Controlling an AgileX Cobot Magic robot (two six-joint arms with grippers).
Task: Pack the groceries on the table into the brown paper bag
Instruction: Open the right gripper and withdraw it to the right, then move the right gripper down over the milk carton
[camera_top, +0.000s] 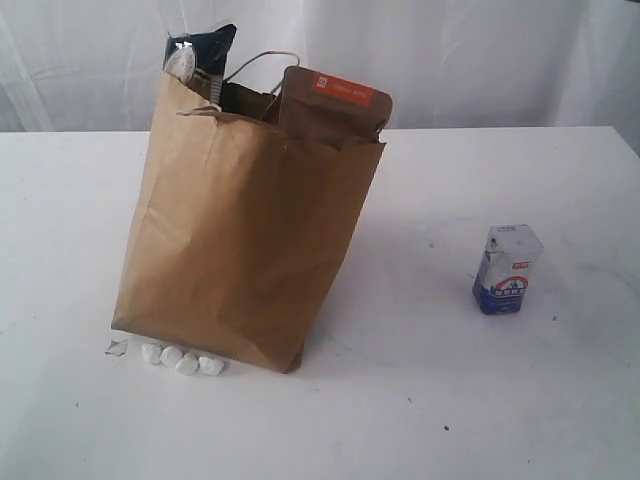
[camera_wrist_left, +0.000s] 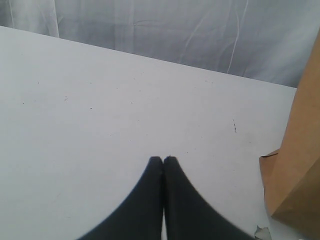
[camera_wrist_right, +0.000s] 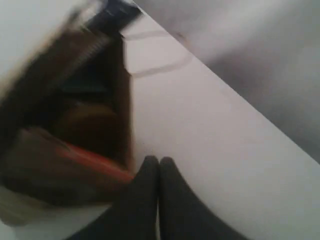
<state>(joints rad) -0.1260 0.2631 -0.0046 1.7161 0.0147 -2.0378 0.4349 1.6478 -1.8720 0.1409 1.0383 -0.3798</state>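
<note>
Black left pincer (camera_wrist_left: 163, 159) and black right pincer (camera_wrist_right: 159, 160) are both clenched tip to tip, grasping nothing.
The left pincer hangs over the bare white counter (camera_wrist_left: 100, 125), with the tall creased brown paper bag (camera_top: 240, 230) standing near it. The right pincer's blurred view looks at the bag's open mouth. An orange-labelled brown pouch (camera_top: 330, 105) and a dark spaghetti packet (camera_top: 205, 50) stick up out of the bag. A small blue-white carton (camera_top: 508, 268) stands upright on the counter, well apart from the bag. Small white pebble-like bits (camera_top: 182, 358) lie at the bag's foot.

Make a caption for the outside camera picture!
Brown paper bag holds a pouch and packet; a carton stands on the table.
</note>
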